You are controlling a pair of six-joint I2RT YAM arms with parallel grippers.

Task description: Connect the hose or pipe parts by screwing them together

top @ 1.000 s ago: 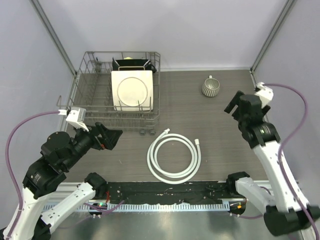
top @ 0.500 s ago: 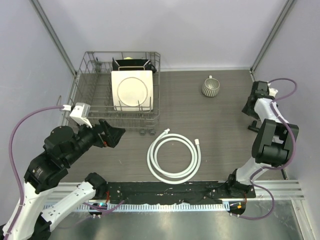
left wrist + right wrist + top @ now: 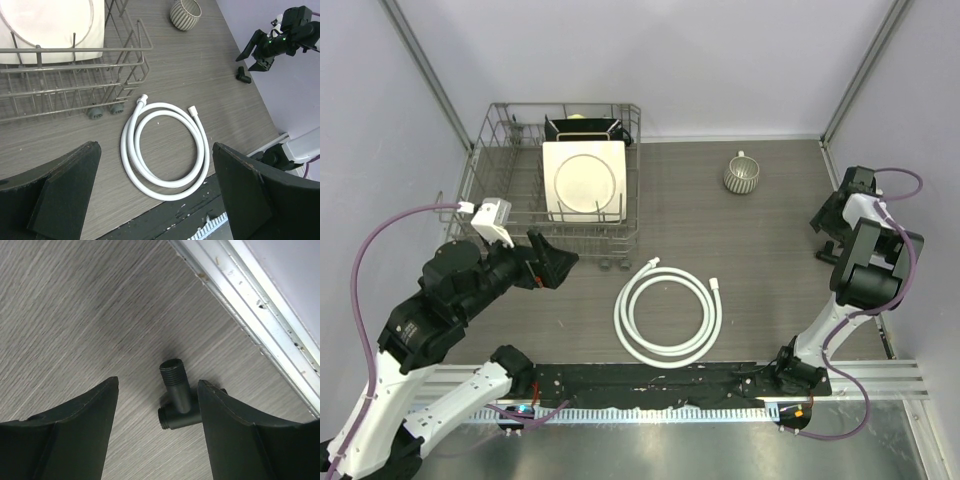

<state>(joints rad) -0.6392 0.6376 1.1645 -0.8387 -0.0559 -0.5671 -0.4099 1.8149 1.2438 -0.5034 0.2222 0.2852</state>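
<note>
Black plastic is judged to be the stuff of the small T-shaped fitting (image 3: 176,400), which is found lying flat on the table (image 3: 740,230) at about 3 o'clock in the top view, close to the right-hand edge. It is expected to be light, rigid and apt to skid on the smooth wood-grain top. A hold is best taken across the crossbar of the T, so that the threaded stub, pointed towards 12 o'clock in the right wrist view, is left free for screwing. The white hose (image 3: 668,318) is laid in about two loops at 6 o'clock, well apart from the fitting. It is judged soft and springy along its length, so it is better taken at one of its stiff end connectors (image 3: 653,263), seen at 11 and 1 o'clock of the coil.

The right pincer (image 3: 157,387) is set over the fitting with its jaws parted wider than the part. The fitting is framed between them, nearer the right finger, and whether that finger is touched cannot be told; nothing is gripped. The left pincer (image 3: 156,147) is held fully spread above the table at 9 o'clock, beside the dish rack (image 3: 485,190), and nothing is held or touched by it
</note>
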